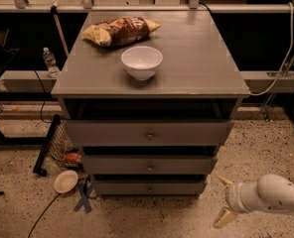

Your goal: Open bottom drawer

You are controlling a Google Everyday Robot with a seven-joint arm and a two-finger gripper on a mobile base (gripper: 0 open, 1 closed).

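The grey cabinet (152,83) has three drawers. The bottom drawer (149,186) is the lowest and narrowest front, with a small round knob (149,188) at its centre; it looks pushed in. My gripper (223,200) is at the lower right, on the end of the white arm (268,196), low over the floor. It points left toward the cabinet's lower right corner and stands apart from the drawer. Its two tan fingers (224,217) are spread open and hold nothing.
On the cabinet top are a white bowl (141,61) and a bag of chips (120,30). On the floor to the left are a small tan dish (65,181), blue tape (83,198), a black bar (46,145) and cables. A water bottle (49,62) stands on the left ledge.
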